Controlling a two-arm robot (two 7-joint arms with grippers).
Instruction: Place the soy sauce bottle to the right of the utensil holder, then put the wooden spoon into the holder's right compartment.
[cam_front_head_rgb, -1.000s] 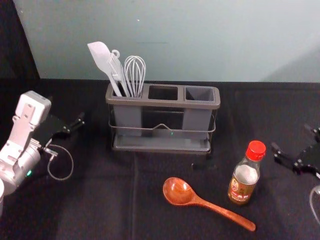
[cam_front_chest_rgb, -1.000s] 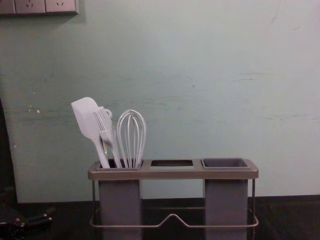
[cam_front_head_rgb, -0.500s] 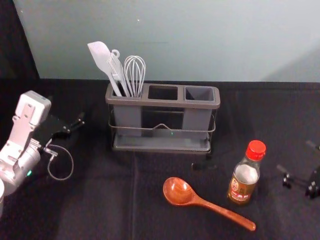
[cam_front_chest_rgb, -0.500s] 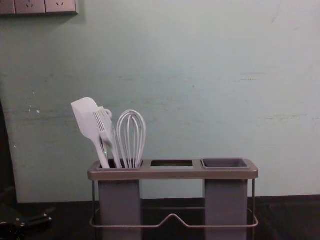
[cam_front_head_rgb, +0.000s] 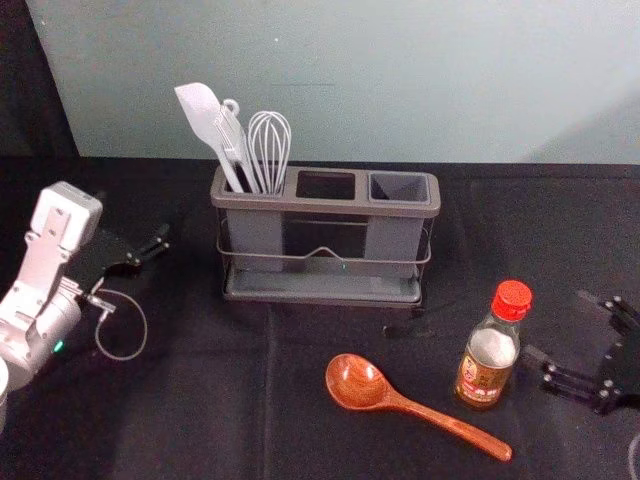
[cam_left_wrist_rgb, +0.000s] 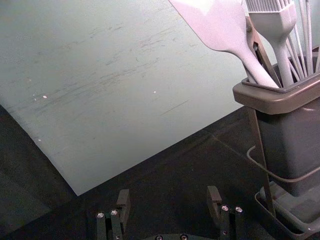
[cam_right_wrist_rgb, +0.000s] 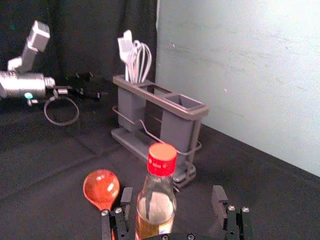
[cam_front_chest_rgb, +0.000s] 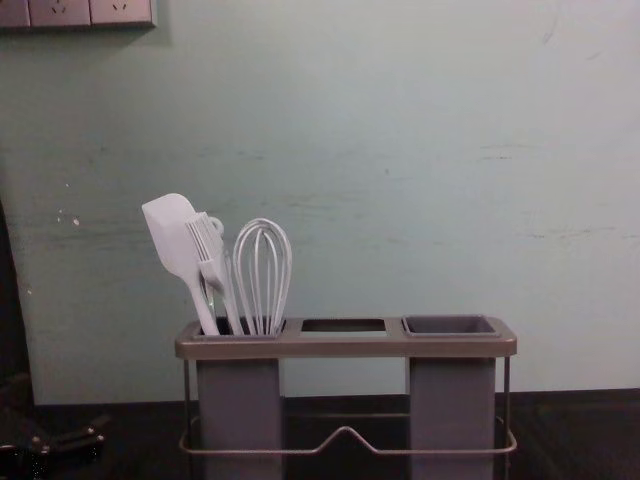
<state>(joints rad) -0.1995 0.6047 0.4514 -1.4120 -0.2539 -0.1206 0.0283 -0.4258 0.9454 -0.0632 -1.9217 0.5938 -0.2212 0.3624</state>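
Observation:
In the head view, the right gripper (cam_front_head_rgb: 556, 324) stands open just right of the soy sauce bottle (cam_front_head_rgb: 486, 362), which is upright with a red cap. In the right wrist view, the bottle (cam_right_wrist_rgb: 156, 205) shows between the open fingers of the right gripper (cam_right_wrist_rgb: 173, 192), nearer one of them. The wooden spoon (cam_front_head_rgb: 363, 384) lies left of the bottle, handle toward the lower right. Behind them is the utensil holder (cam_front_head_rgb: 330, 207); its right compartment (cam_front_head_rgb: 400, 187) holds nothing. The left gripper (cam_front_head_rgb: 150, 246) is parked at the left, and the left wrist view shows this gripper (cam_left_wrist_rgb: 169, 194) open.
A white spatula (cam_front_head_rgb: 203, 118), a brush and a whisk (cam_front_head_rgb: 269, 145) rise from the holder's left compartment. The wall (cam_front_head_rgb: 400, 80) stands behind the black-covered table (cam_front_head_rgb: 200, 400). Wall sockets (cam_front_chest_rgb: 75, 12) show high up in the chest view.
The right gripper has shifted and turned at the right side, and its fingers now point toward the bottle, closer to it. The left arm, bottle, spoon and holder have stayed put.

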